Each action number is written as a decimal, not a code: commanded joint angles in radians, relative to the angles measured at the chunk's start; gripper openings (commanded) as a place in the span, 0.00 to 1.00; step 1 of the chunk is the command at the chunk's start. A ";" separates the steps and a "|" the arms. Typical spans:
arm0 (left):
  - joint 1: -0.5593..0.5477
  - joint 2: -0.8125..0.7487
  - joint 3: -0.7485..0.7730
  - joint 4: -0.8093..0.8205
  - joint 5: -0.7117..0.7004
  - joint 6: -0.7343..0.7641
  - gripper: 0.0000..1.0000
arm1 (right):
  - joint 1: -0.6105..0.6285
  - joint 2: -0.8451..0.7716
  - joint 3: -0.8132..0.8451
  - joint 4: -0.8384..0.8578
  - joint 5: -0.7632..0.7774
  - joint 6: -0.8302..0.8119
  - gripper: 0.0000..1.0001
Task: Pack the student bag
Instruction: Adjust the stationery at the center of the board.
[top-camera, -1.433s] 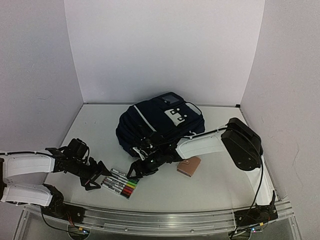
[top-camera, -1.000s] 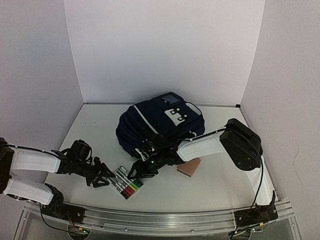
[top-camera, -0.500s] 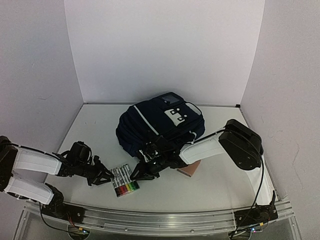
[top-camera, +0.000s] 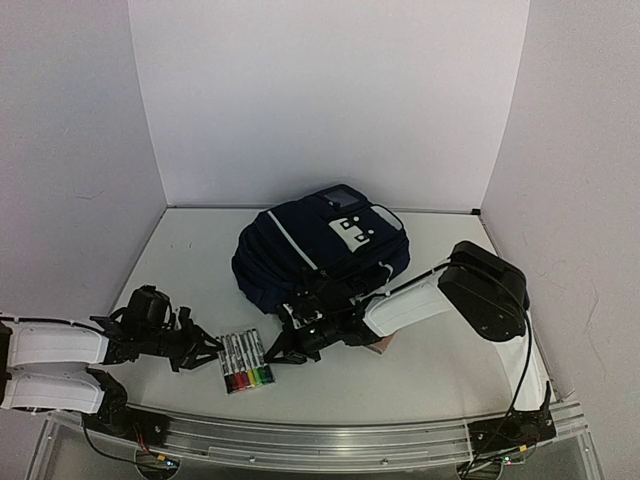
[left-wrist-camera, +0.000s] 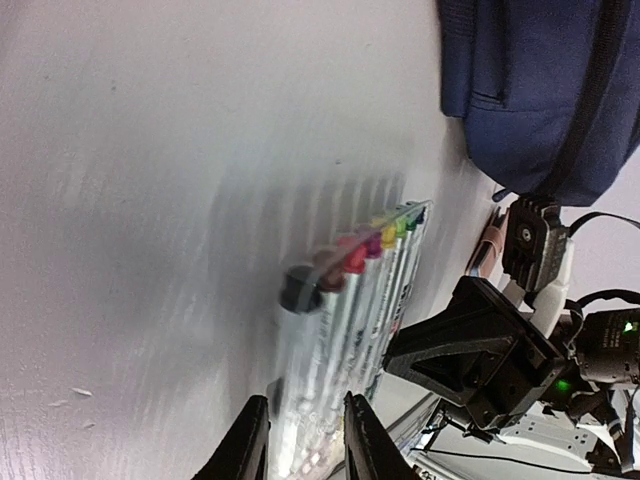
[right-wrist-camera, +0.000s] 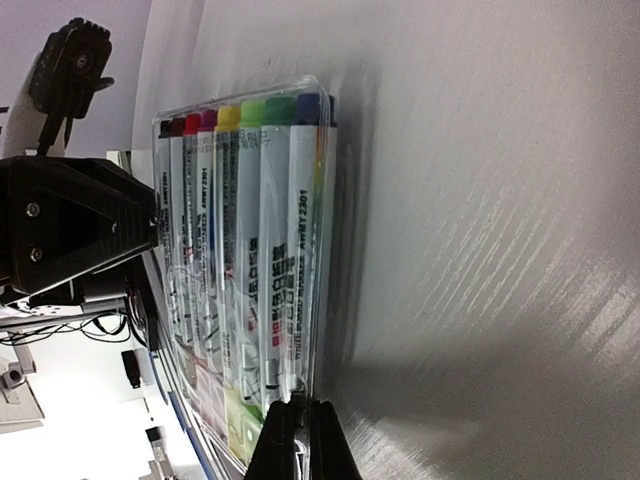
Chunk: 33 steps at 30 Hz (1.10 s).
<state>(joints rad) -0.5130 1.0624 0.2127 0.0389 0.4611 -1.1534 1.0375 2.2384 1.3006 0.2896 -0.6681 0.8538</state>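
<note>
Navy fabric bag (top-camera: 320, 255), flat clear marker pk (top-camera: 245, 362)

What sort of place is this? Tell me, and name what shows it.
Probably a robot lab test cell: plain white walls box in a white table, two robot arms are mounted on a metal rail, and a backpack and marker pack lie staged.

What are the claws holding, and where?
The left claw grips the marker pack by its long edge. The right claw is shut beside it; any pinch is unclear.
</note>
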 joint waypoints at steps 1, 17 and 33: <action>-0.006 -0.065 0.013 -0.017 -0.029 0.003 0.28 | 0.009 -0.106 -0.049 0.062 0.118 0.019 0.00; -0.006 -0.069 -0.008 0.014 -0.012 0.001 0.56 | 0.000 -0.145 -0.113 0.055 0.194 0.054 0.04; -0.007 0.214 0.028 0.215 0.041 0.029 0.50 | -0.001 -0.048 -0.024 0.043 0.173 0.022 0.45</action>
<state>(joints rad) -0.5164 1.2135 0.2222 0.1871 0.4960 -1.1391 1.0389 2.1488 1.2121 0.3138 -0.4912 0.8964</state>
